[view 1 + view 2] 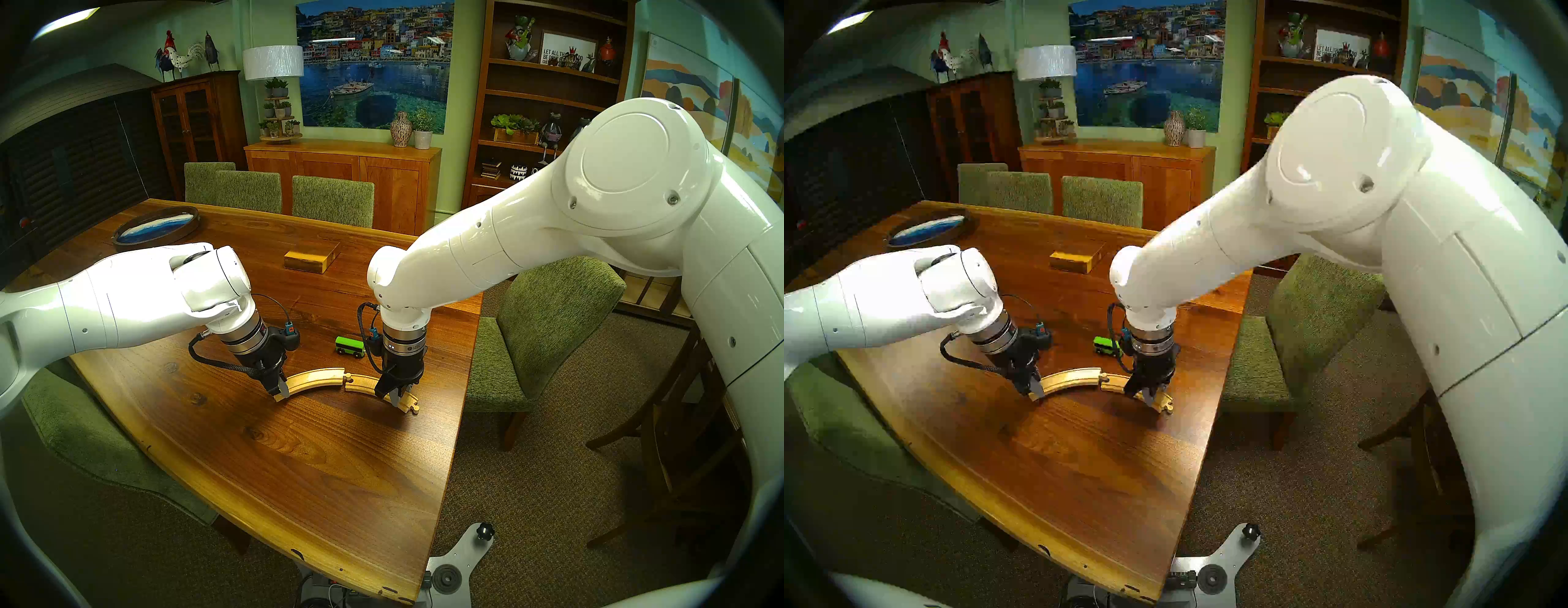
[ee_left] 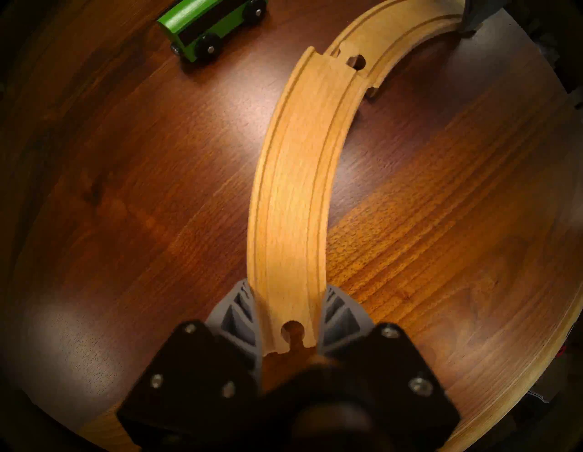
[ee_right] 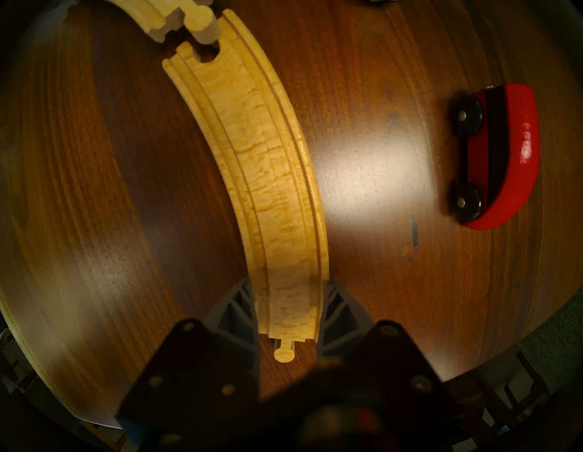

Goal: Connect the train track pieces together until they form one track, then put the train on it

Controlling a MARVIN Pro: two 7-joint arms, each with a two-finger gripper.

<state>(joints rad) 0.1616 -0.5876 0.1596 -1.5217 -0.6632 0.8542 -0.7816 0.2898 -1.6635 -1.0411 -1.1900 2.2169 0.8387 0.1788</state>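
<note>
Two curved pale-wood train track pieces lie on the table (image 1: pixel 297 467) in one arc. My left gripper (image 1: pixel 282 392) is shut on the socket end of the left piece (image 1: pixel 316 379), its fingers (image 2: pixel 243 306) pressing both edges. My right gripper (image 1: pixel 392 399) is shut on the peg end of the right piece (image 1: pixel 365 383). In the middle the left piece's peg (image 3: pixel 202 22) sits raised and offset beside the right piece's socket (image 3: pixel 206 55), not seated. The train's green carriage (image 1: pixel 350 346) stands just behind the track. Its red engine (image 3: pixel 504 154) shows only in the right wrist view.
A rectangular wooden block (image 1: pixel 312 254) lies farther back on the table, and an oval tray (image 1: pixel 155 225) sits at the far left. Green chairs (image 1: pixel 547 339) surround the table. The table's right edge runs close beside my right gripper.
</note>
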